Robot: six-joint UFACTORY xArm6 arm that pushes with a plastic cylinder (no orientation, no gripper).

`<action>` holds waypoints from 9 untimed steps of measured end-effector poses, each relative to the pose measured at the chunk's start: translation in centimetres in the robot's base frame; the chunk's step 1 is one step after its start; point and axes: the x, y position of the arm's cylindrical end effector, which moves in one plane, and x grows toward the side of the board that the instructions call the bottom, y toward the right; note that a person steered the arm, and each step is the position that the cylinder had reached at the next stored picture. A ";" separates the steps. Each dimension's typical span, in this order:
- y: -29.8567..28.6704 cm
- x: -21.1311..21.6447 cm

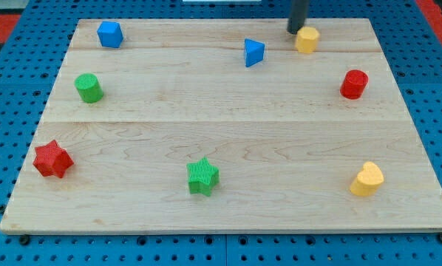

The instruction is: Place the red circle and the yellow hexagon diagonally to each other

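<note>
Near the view's top right, my tip (296, 31) – a bare dark rod, no gripper to open or close – touches the upper left edge of the small yellow hexagon block (307, 40). Further right and lower sits the red circle block (353, 84), apart from it. I judge the approach done; they already lie roughly diagonal, so only a light nudge seems needed. Underneath is the pale wooden table (228, 133), ringed by a blue pegboard (7, 44).

You've got eight blocks on the board (228, 118): two blue (110, 34) (254, 52), two green (89, 88) (202, 176), two red (353, 84) (52, 159), two yellow (307, 39) (367, 179).
</note>
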 end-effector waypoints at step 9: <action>11.1 17.5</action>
